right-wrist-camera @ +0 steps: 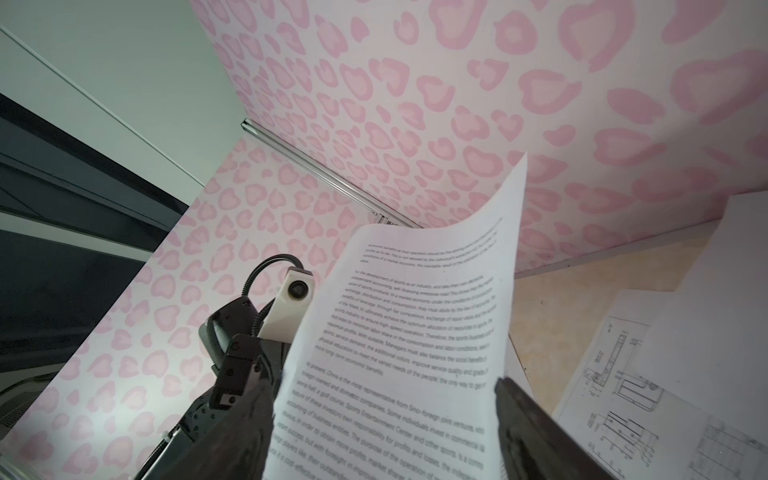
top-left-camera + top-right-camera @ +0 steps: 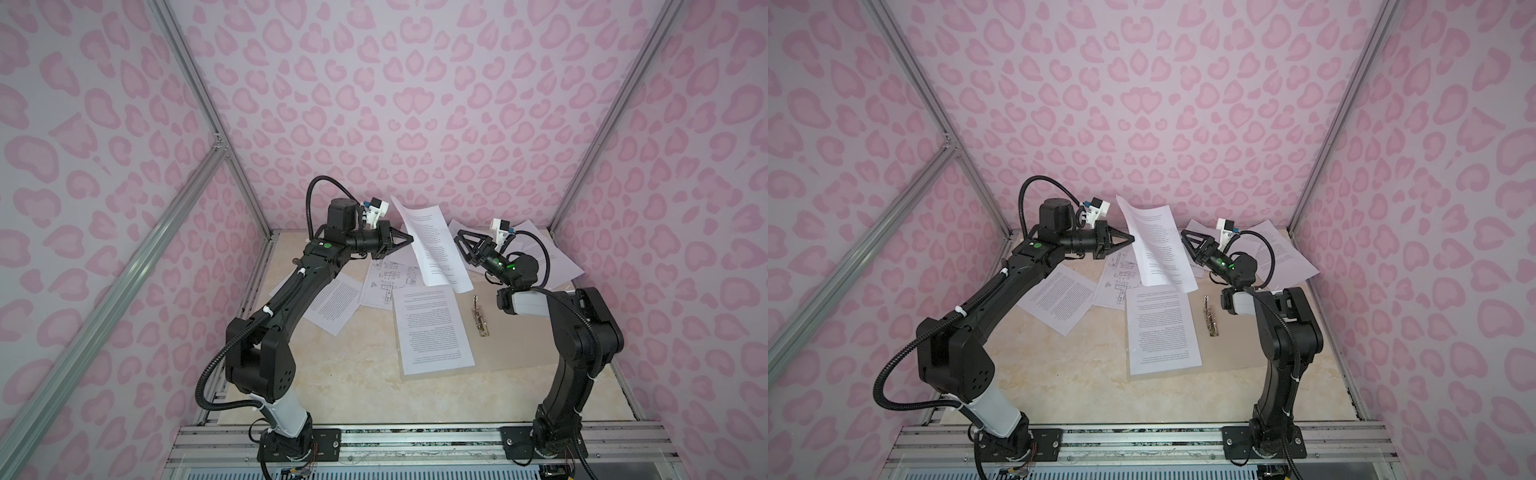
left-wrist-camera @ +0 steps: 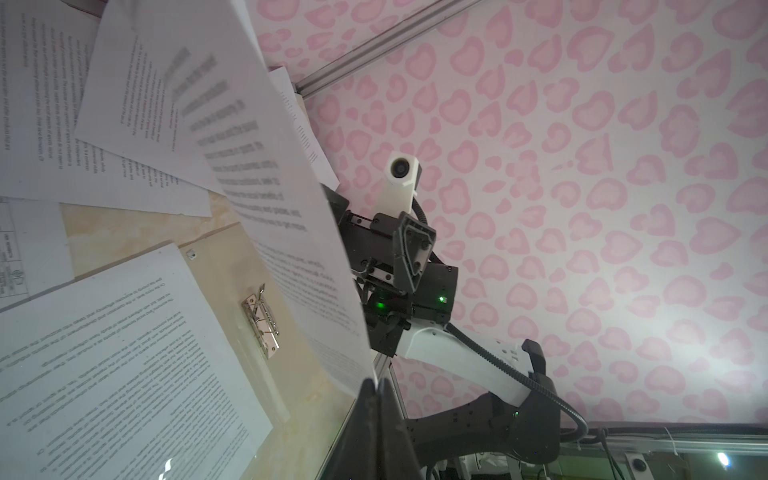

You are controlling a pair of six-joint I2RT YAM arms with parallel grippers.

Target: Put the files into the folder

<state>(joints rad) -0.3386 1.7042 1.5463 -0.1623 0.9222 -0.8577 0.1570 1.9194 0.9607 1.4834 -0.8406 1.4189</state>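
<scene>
The left tool [image 2: 411,240] [image 2: 1133,240] is fully closed and pinches the edge of a raised sheet [image 2: 432,245] [image 2: 1156,245], holding it off the table [image 2: 332,382] at a steep slant with its top corner against the back wall. In the left wrist view the closed tips [image 3: 376,386] grip the sheet's [image 3: 282,216] near edge, partway along it.

The right tool [image 2: 460,249] [image 2: 1188,248] stands wide open just beside the opposite edge of that sheet and holds nothing. From the right wrist the sheet [image 1: 415,324] fills the gap between the two fingers [image 1: 523,419]. Whether either finger touches the paper cannot be told.

The folder [image 2: 511,336] [image 2: 1237,336] [image 3: 220,266] lies open and flat on the table below both tools, its metal clip [image 2: 480,316] [image 2: 1210,316] [image 3: 261,320] along the spine. A printed sheet [image 2: 430,328] [image 2: 1160,328] [image 3: 116,365] rests on its left half. A drawing sheet [image 2: 386,282] [image 2: 1117,278] [image 1: 623,395] and a text page [image 2: 336,305] lie on the table left of the folder. More pages [image 2: 557,257] lie behind the right arm.

On the raised sheet, "For the development of sports as an industry" and "Sino-foreign joint ventures" can be read. The other pages' print is too small to read.
</scene>
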